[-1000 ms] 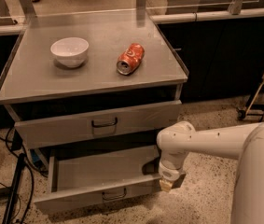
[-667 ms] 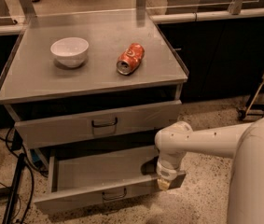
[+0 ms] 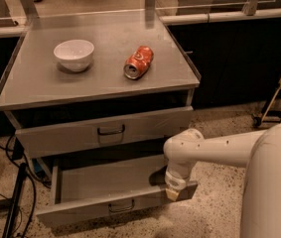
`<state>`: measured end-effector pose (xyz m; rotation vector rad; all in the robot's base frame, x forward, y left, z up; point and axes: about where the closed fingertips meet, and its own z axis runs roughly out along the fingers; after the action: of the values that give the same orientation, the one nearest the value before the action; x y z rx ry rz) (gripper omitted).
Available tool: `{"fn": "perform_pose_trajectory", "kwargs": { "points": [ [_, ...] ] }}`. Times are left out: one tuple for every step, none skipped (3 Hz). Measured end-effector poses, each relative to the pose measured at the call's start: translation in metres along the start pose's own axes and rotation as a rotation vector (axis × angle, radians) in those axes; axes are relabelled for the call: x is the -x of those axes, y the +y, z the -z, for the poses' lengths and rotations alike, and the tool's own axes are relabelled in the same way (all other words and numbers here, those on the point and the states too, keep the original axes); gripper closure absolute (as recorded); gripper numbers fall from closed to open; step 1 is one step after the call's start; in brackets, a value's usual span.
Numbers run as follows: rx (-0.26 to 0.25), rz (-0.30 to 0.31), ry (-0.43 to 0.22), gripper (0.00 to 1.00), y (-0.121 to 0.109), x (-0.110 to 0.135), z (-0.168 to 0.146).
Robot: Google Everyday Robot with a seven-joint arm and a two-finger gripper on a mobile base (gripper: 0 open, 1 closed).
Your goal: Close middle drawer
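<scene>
The middle drawer is a long shallow grey steel drawer, pulled far out of the cabinet and empty. Its narrow front panel has a small dark loop handle at the centre. My gripper points down from the white arm and sits at the right end of the drawer's front panel, against its right front corner. Above it, the taller-fronted drawer stands slightly out from the cabinet.
On the cabinet top stand a white bowl and a crushed orange can lying on its side. Black cables run on the floor at the left. A yellow stand is at the right.
My gripper has shifted slightly left, closer onto the drawer's right front corner. The drawer itself has barely moved.
</scene>
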<state>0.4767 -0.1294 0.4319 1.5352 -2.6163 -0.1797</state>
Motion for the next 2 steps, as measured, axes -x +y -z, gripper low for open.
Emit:
{"fn": "perform_pose_trajectory", "kwargs": {
  "points": [
    [0.0, 0.0, 0.0, 0.81, 0.0, 0.0, 0.0],
    [0.0, 0.0, 0.0, 0.58, 0.0, 0.0, 0.0]
  ]
}}
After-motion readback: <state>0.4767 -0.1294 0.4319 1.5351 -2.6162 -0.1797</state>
